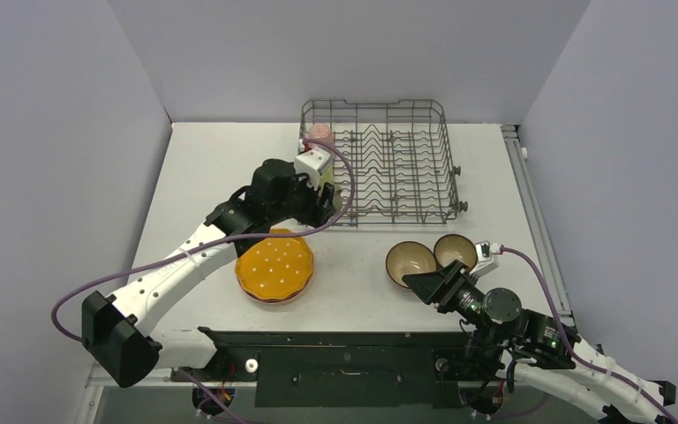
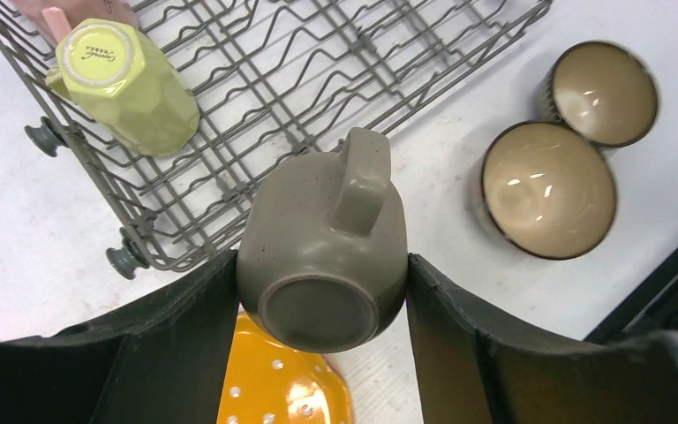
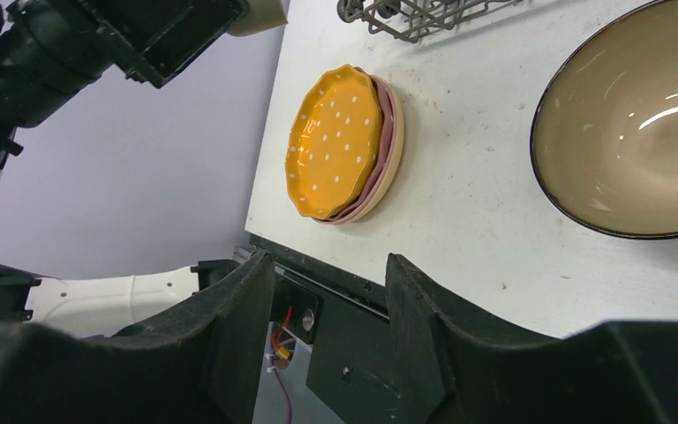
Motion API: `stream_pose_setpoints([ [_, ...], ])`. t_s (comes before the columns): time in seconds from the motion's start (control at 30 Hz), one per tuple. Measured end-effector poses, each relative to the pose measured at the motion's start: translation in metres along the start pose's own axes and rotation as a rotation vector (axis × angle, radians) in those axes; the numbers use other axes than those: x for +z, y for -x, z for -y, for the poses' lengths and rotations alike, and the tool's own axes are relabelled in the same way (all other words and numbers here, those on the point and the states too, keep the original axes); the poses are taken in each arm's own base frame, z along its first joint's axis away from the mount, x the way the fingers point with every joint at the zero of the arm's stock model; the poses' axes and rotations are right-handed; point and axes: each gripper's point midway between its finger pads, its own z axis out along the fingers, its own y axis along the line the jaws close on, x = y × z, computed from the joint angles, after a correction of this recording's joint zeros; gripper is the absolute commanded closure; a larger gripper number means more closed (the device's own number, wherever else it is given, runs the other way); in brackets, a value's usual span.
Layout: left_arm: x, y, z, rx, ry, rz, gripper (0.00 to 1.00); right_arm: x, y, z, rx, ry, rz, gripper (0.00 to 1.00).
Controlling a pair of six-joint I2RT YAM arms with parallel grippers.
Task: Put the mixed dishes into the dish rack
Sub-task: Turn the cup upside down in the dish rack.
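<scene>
My left gripper (image 2: 322, 283) is shut on the small grey-olive cup (image 2: 322, 256), bottom toward the camera and handle up, just outside the dish rack's (image 2: 256, 79) near corner. A pale yellow mug (image 2: 124, 84) lies upside down inside the rack, with the pink mug (image 1: 320, 134) in the far-left corner. The orange dotted plate (image 1: 274, 267) rests on the pink plate (image 3: 388, 150) on the table. Two brown bowls (image 1: 410, 263) (image 1: 455, 251) sit side by side at the right. My right gripper (image 1: 419, 283) is open and empty beside the nearer bowl.
The rack (image 1: 448, 159) stands at the back middle of the white table (image 1: 203, 168), with grey walls on three sides. A black rail (image 1: 344, 340) runs along the table's near edge. The left arm's purple cable (image 1: 349, 181) loops by the rack's left side.
</scene>
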Motion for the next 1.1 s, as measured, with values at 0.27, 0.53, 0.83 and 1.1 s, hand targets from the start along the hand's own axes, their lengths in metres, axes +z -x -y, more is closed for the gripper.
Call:
stream_pose_setpoints([
  [0.27,0.018,-0.022,-0.023,0.169,0.031,-0.123,1.00,-0.004,0.002,0.002,-0.038,-0.015,-0.003,0.54],
  [0.53,0.042,-0.026,-0.041,0.294,0.045,-0.224,1.00,-0.004,0.001,0.006,-0.058,-0.027,-0.009,0.54],
  [0.83,0.063,-0.043,-0.074,0.325,0.081,-0.326,0.95,-0.004,0.001,0.007,-0.077,-0.028,-0.010,0.54],
  [1.1,0.084,-0.040,-0.094,0.349,0.093,-0.362,0.93,-0.005,0.000,0.010,-0.080,-0.034,-0.013,0.54],
])
